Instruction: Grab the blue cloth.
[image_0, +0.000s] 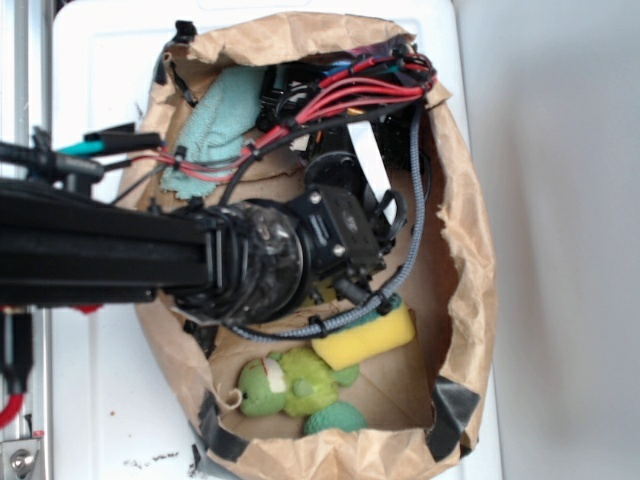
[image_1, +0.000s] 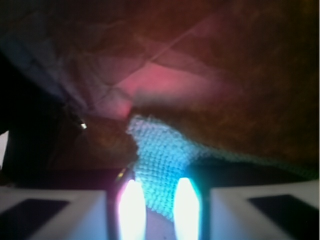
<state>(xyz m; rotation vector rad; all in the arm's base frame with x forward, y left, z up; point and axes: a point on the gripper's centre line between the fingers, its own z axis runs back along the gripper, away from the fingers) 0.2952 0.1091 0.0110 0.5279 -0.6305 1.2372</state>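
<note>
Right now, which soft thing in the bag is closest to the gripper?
The blue cloth: in the wrist view it lies right between the gripper fingertips. The green plush toy and yellow sponge lie at the bag's other end.

Pale teal blue cloth (image_0: 228, 118) with nubby weave; yellow sponge (image_0: 365, 338); bright green plush toy (image_0: 290, 385); brown paper bag (image_0: 470, 250).

A black arm (image_0: 250, 255) is seen, wrapped with red wires (image_0: 350, 95) and a grey braided cable (image_0: 418, 190).
</note>
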